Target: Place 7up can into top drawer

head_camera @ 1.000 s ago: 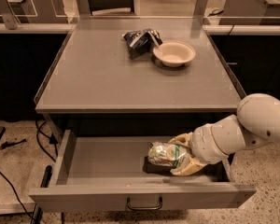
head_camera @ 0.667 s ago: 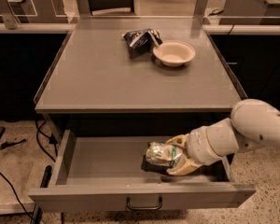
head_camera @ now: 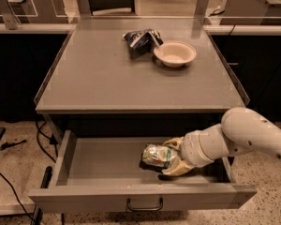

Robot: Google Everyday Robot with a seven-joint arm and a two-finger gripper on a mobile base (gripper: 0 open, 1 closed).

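Observation:
The top drawer [head_camera: 103, 198] is pulled open below the grey tabletop, its dark bar handle [head_camera: 144, 205] at the front centre. The 7up can [head_camera: 155, 154], silver-white with green markings, lies on its side inside the drawer, right of centre, low over the drawer floor. My gripper [head_camera: 171, 157] reaches in from the right on the white arm [head_camera: 246, 137]. Its beige fingers [head_camera: 177, 168] sit above and below the can's right end, shut on it.
A dark wrinkled snack bag [head_camera: 140, 40] and a round beige bowl [head_camera: 174, 53] sit at the back of the tabletop [head_camera: 98, 78]. Cables [head_camera: 9, 182] lie on the floor at the left. Dark cabinets flank the table.
The arm and gripper with the can have shifted slightly left inside the drawer. Nothing else has moved.

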